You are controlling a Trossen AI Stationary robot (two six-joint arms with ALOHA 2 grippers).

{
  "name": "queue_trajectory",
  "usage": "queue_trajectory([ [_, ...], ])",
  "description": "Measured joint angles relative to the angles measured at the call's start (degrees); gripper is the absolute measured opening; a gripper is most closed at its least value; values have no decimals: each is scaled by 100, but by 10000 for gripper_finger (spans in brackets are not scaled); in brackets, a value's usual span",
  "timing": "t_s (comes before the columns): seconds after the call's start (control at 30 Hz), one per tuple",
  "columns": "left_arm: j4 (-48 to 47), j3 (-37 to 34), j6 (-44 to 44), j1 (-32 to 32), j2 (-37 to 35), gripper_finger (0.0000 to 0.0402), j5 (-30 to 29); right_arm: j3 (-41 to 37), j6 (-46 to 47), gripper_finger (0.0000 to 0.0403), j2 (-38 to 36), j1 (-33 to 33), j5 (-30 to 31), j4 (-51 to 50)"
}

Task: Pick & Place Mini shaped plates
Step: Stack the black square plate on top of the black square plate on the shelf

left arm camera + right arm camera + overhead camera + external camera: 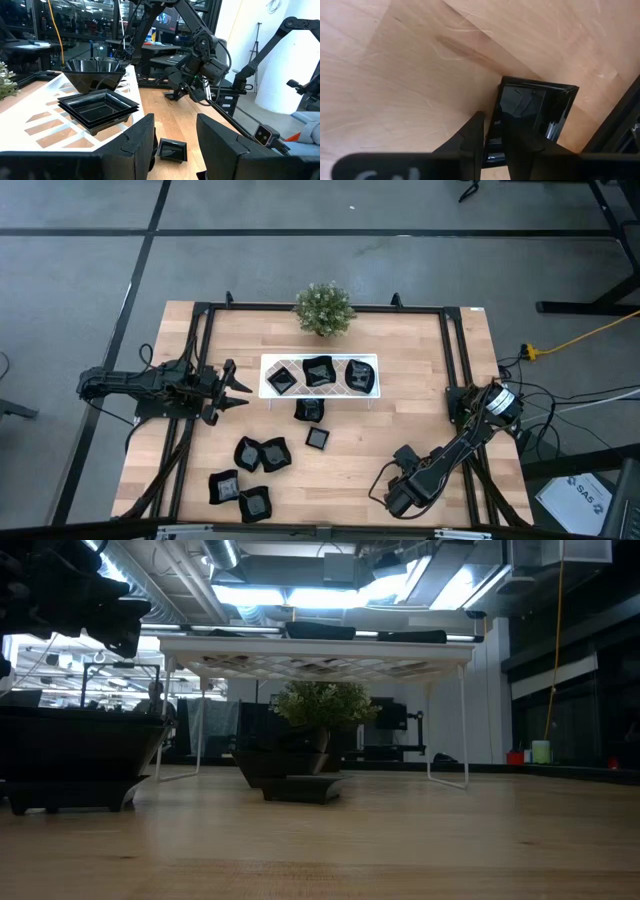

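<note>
Black fingers of the right gripper [492, 142] stand part open around the rim of a small glossy plate [532, 112], one finger inside the dish and one outside its wall, so this plate is not yet held. It is seen against the wooden table [400, 420], near the front right corner by the dark frame rail; whether it touches the wood is hard to judge from the wrist view. From above, the right arm folds back from its base at the table's right side, and the gripper [400, 492] points down there.

Across the table, the left gripper [238, 387] hangs level with its jaws spread and nothing between them, just beside the left end of the white tray [268, 392]. Its wrist camera looks along that tray, where a squarish plate [97, 107] and a deeper one [95, 72] behind it rest on the lattice.

Seen from above, three plates [318, 372] lie in the tray. Two more [309, 409] sit on the wood just in front of it, and four others [262, 453] are grouped nearer the front left. A potted plant [323, 308] stands at the table's rear edge, behind the tray.
</note>
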Motion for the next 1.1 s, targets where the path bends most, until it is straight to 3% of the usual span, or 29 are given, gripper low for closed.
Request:
queue_trajectory([
  [0.3, 0, 1, 0, -2, -1, 143, -2, -1, 0, 8, -1, -2, -2, -24],
  [0.57, 1, 1, 1, -1, 0, 143, -1, 22, -30, 12, -1, -2, 20, -21],
  [0.77, -1, 0, 1, -2, -2, 143, -2, 261, -167, 9, 0, -21, 465, -145],
  [1.1, 1, 2, 1, -2, -1, 143, -2, 781, -1434, 4, 0, -390, 1304, -115],
])
